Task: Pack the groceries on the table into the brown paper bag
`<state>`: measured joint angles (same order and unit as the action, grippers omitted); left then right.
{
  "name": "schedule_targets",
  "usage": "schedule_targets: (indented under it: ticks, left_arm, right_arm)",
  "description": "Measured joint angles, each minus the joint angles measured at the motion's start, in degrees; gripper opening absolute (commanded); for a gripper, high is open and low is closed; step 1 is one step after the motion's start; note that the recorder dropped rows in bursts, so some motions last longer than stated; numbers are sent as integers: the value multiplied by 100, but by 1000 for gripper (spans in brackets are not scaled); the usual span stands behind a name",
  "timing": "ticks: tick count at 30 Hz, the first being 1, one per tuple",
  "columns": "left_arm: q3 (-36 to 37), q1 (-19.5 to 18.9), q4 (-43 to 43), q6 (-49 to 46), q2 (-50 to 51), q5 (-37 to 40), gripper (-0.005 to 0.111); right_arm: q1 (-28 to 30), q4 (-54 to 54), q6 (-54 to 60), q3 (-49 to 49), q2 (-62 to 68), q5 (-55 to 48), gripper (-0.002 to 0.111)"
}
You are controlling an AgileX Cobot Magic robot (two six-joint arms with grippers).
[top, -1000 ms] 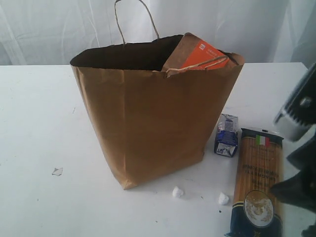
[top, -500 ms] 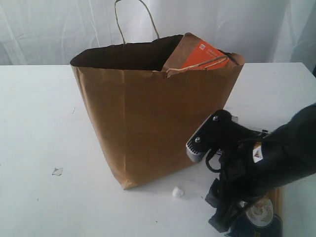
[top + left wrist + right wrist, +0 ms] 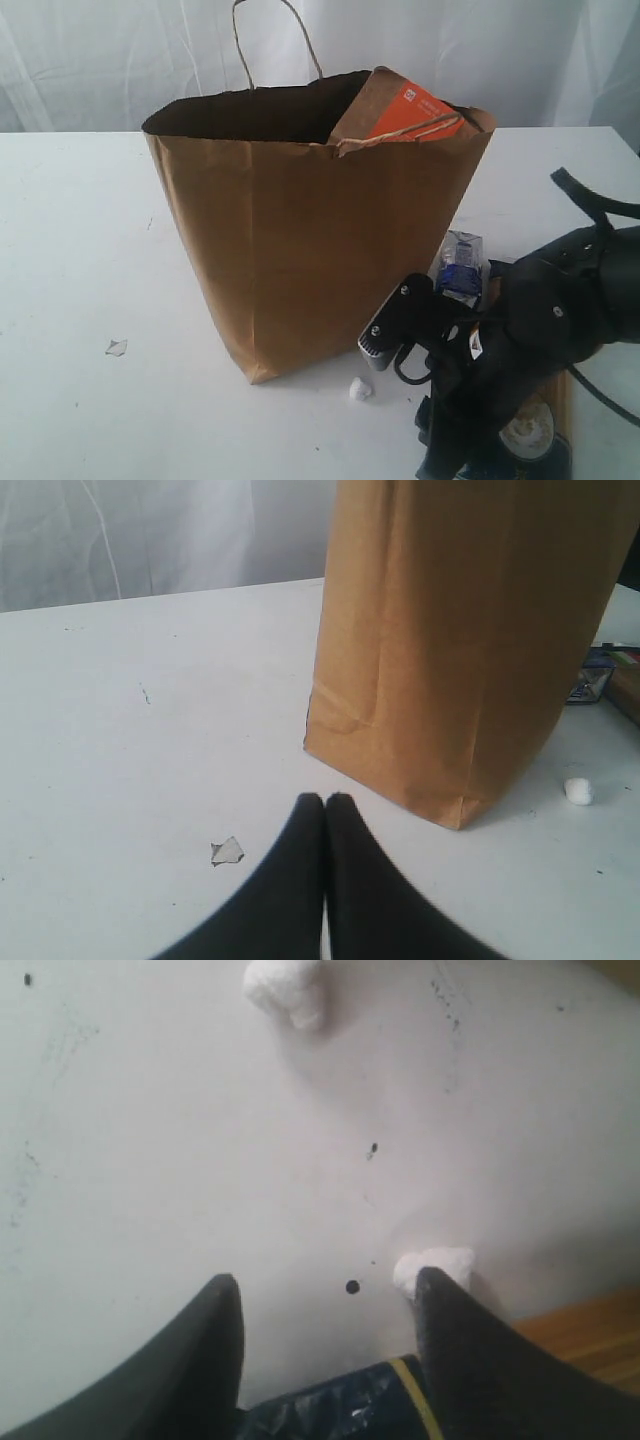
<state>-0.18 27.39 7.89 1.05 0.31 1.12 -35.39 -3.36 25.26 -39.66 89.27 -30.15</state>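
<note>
The brown paper bag stands upright mid-table, also showing in the upper right of the left wrist view. The brown pouch with orange label pokes out of its top right corner. Right of the bag lies the small blue-white carton. The long spaghetti pack lies at the front right, mostly hidden under my right arm. My right gripper is open low over the table, its fingers either side of the spaghetti pack's dark end. My left gripper is shut and empty in front of the bag. The jars and can are out of view.
White crumpled lumps lie on the table near the right gripper; one lump shows by the bag's front corner. A torn paper scrap lies beside the left gripper. White curtain behind.
My right arm has swung in from the right edge and lowered over the spaghetti pack, now covering most of it. The bag, pouch and carton have not moved.
</note>
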Motion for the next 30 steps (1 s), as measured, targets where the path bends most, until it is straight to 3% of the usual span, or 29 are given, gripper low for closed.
schedule_targets:
  ticks: [18,22,25,30]
  left_arm:
    - [0,0,0,0,0,0,0]
    - [0,0,0,0,0,0,0]
    - [0,0,0,0,0,0,0]
    - [0,0,0,0,0,0,0]
  right_arm:
    - [440,65,-11,0,522,390,48]
    - [440,5,-22,0,571,404,29]
    - [440,-52,-22,-11,581,477,4]
    - [440,-40,-227,11,312,535,0]
